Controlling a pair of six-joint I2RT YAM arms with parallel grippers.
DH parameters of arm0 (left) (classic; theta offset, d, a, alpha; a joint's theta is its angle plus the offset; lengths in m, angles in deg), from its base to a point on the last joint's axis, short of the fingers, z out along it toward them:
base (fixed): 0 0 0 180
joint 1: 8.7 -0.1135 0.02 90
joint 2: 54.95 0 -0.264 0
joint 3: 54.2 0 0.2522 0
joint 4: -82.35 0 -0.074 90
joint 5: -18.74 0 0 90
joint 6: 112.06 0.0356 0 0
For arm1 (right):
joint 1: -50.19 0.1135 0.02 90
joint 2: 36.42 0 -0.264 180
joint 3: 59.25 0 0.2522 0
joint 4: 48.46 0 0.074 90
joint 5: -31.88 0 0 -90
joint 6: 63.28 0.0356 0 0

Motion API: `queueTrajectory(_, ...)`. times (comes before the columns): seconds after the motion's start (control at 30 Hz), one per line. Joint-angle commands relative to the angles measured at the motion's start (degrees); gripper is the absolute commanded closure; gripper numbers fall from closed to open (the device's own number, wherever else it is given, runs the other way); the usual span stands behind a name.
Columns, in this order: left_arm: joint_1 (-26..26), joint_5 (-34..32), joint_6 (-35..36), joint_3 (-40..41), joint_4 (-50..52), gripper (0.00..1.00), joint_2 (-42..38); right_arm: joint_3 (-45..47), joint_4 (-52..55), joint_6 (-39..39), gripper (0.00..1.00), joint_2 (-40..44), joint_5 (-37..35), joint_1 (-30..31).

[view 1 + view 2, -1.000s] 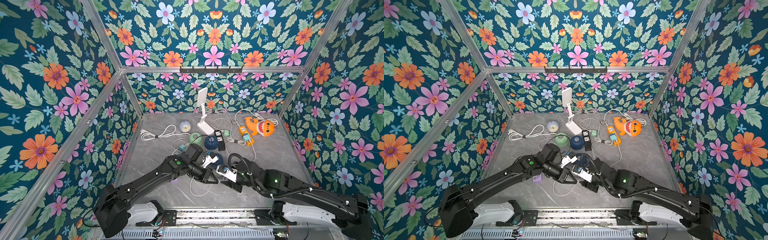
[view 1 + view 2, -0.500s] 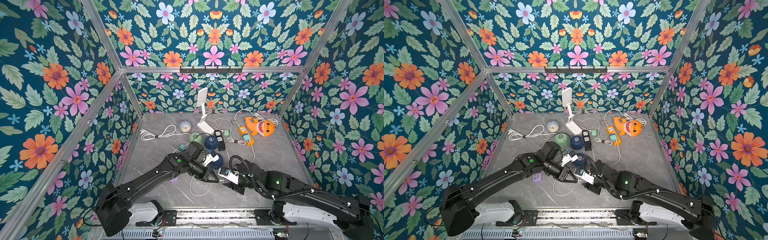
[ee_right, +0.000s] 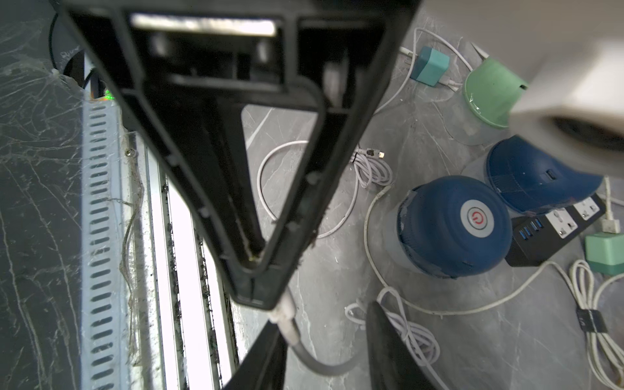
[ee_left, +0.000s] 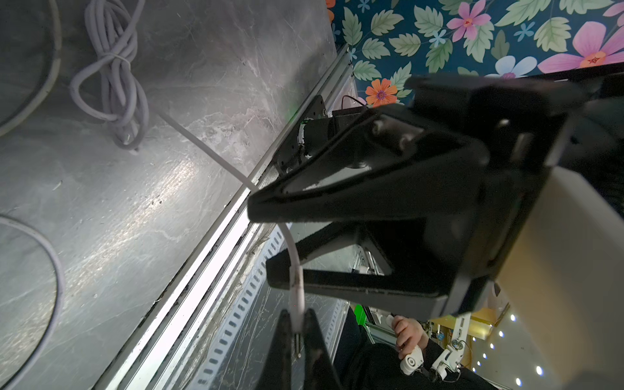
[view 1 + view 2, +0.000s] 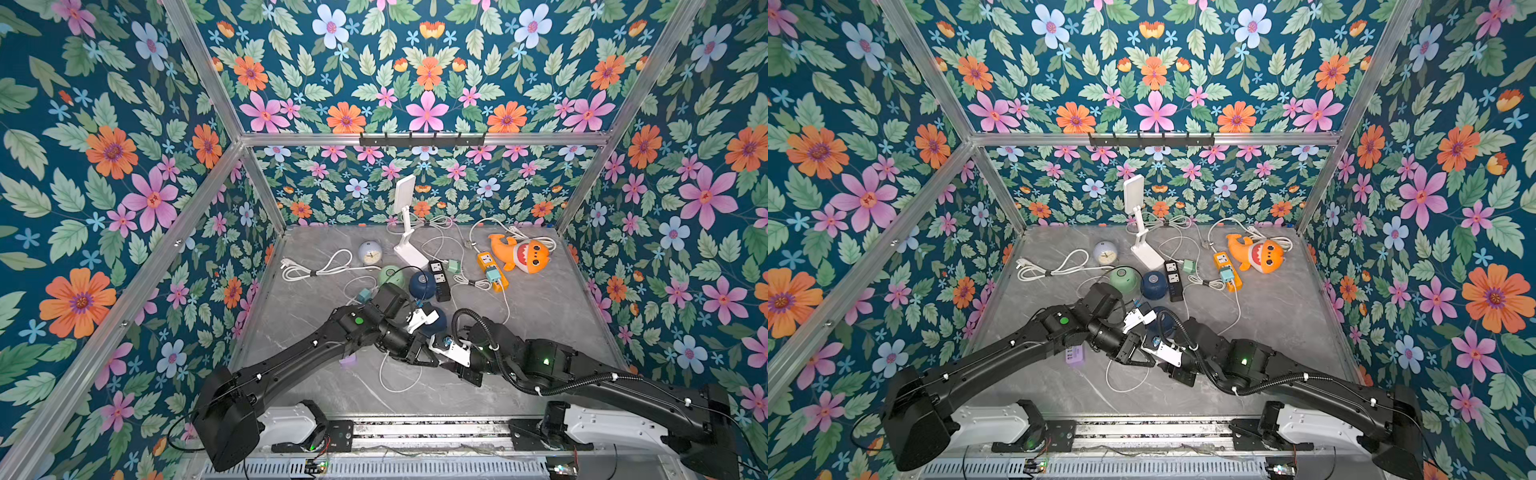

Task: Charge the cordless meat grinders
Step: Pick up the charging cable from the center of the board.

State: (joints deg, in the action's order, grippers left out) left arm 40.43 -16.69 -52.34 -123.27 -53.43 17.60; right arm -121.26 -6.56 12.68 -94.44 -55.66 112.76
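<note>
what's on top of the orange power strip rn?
A teal adapter sits plugged into the orange strip, toward its near end. The far socket is bare. Whatever lies under the adapter is covered, so that socket cannot be seen.

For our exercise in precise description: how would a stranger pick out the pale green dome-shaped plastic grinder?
Find the white folding desk lamp at the back of the grey marbled tabletop. Just in front of its base sits the pale green plastic dome-shaped grinder with a silvery top button. The dome beside it is navy blue, and the round pale-blue clock behind has a dial face.
</note>
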Motion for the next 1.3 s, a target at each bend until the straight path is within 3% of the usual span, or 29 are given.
queueTrajectory(0.0,0.01,1.62,0.05,-0.01,-0.40,1.00,0.22,-0.54,-1.47,-0.63,0.63,0.01,0.61,0.01)
queueTrajectory(0.43,0.01,2.04,-0.70,0.02,-1.18,1.00,0.31,-0.90,-0.51,-0.90,0.72,-0.69,1.14,0.10)
queueTrajectory(0.67,0.01,2.30,-0.83,0.26,-1.67,1.00,0.48,-0.77,-1.50,-0.73,0.89,-1.00,1.06,0.12)
queueTrajectory(0.7,0.00,2.20,-0.92,0.30,-1.79,0.93,0.49,-0.68,-1.56,-0.70,0.92,-1.04,1.00,0.10)
queueTrajectory(0.8,-0.74,0.28,-1.31,-0.15,-1.81,0.59,0.35,-0.43,-1.04,-0.18,1.00,-0.79,0.21,0.10)
queueTrajectory(0.87,-3.05,-1.04,-1.83,0.30,-1.81,0.49,0.13,0.04,-0.22,1.04,1.00,0.01,-1.79,0.10)
queueTrajectory(1.07,-12.44,-8.73,-3.28,3.94,-5.26,0.41,-1.49,4.35,2.32,10.04,1.00,5.52,-11.05,-0.36)
queueTrajectory(1.13,-12.78,-14.66,-2.52,4.16,-7.32,0.28,-1.49,4.88,4.12,13.53,1.00,5.88,-13.22,-2.05)
queueTrajectory(1.2,-12.54,-19.18,-2.90,7.28,-14.42,0.28,-2.77,3.47,6.77,17.71,1.00,4.27,-13.26,-6.98)
queueTrajectory(1.27,-11.54,-26.83,-3.46,13.01,-25.67,0.27,-5.97,0.67,9.93,23.69,1.00,1.19,-8.84,-16.59)
